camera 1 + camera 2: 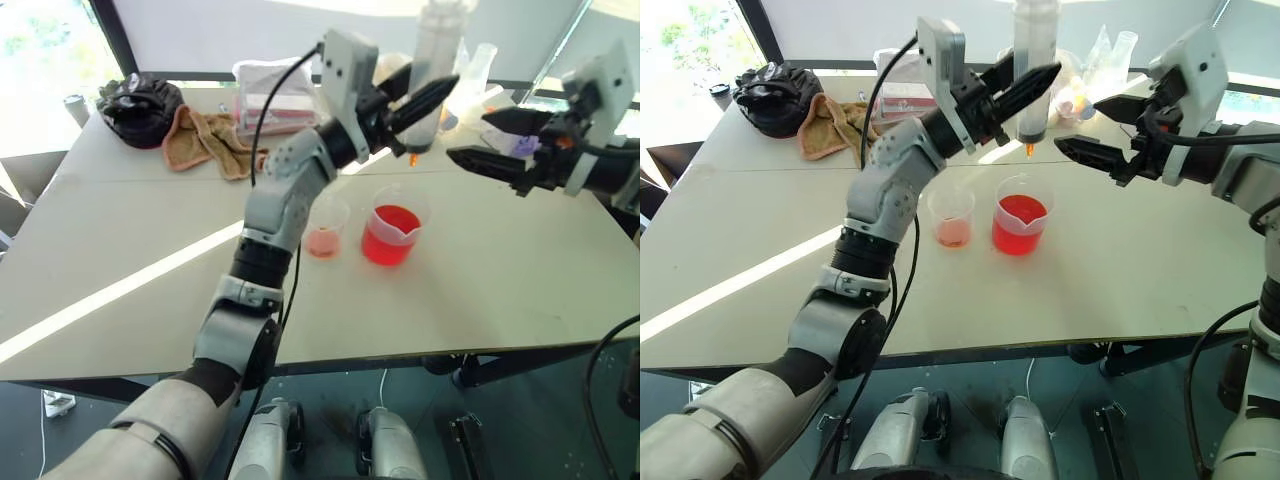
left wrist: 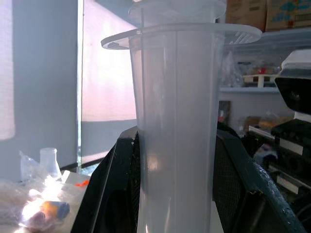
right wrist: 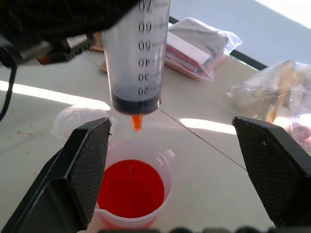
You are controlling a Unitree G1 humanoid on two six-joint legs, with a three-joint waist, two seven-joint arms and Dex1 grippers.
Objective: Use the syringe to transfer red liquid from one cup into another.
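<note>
My left gripper (image 1: 425, 105) is shut on the clear syringe (image 1: 432, 60), holding it upright with its orange tip (image 3: 137, 122) down, a little above the wide spouted cup (image 1: 390, 235). That cup holds vivid red liquid (image 3: 131, 189). The syringe's dark ring (image 3: 135, 103) sits low in the barrel, near the tip. Just to the left of the wide cup stands the smaller cup (image 1: 325, 228), with a pale orange-red layer at its bottom. My right gripper (image 1: 482, 138) is open, level with the syringe's lower end and just to its right, apart from it.
At the back left of the table (image 1: 120, 260) lie a brown towel (image 1: 205, 140) and a black bag (image 1: 140, 108). A clear box with pink contents (image 1: 270, 95) and plastic bags (image 1: 1090, 80) sit along the back. The table's front edge is near me.
</note>
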